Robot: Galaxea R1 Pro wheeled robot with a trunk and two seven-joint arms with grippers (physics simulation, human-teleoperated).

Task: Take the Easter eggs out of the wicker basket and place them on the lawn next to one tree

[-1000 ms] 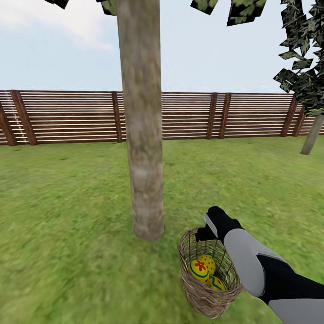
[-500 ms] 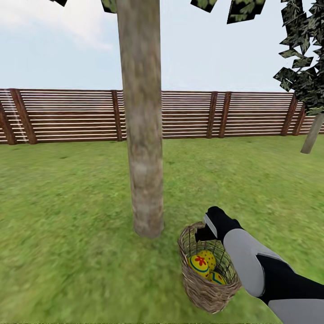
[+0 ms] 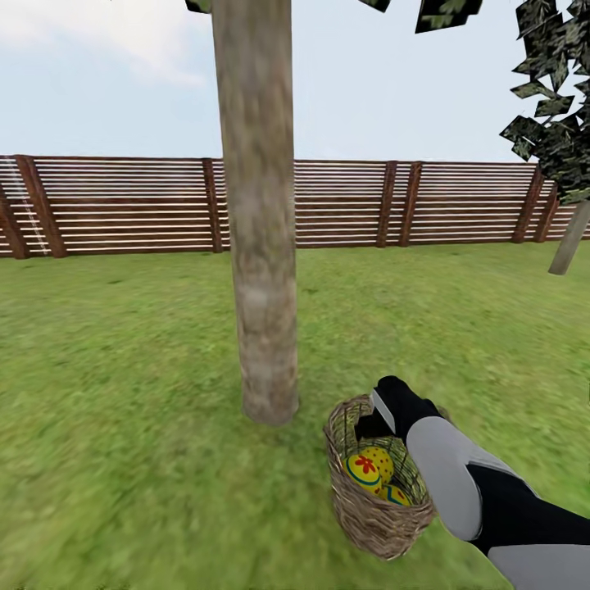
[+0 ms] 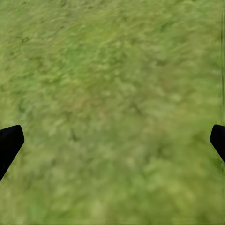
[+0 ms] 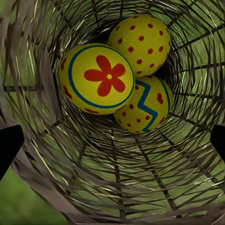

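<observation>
We find the wicker basket (image 3: pixel 373 492) standing upright on the lawn (image 3: pixel 123 410), just beside the foot of the tree (image 3: pixel 260 246) with the thick grey-brown trunk. All three Easter eggs (image 5: pixel 117 79) lie inside it, touching one another at the bottom: one showing a red flower in a blue ring (image 5: pixel 98 77), one with red dots (image 5: pixel 139 43), and one with a blue zigzag (image 5: pixel 145 105) partly under the other two. In the head view we see the right gripper (image 3: pixel 378 416) at the basket's far rim; in the right wrist view its dark fingertips (image 5: pixel 9 145) sit at opposite edges with the basket's mouth between them, so we record it as spread wide and holding nothing. The left gripper (image 4: pixel 112 140) is likewise spread, over bare grass. A brown slatted fence (image 3: pixel 123 205) closes the garden behind.
</observation>
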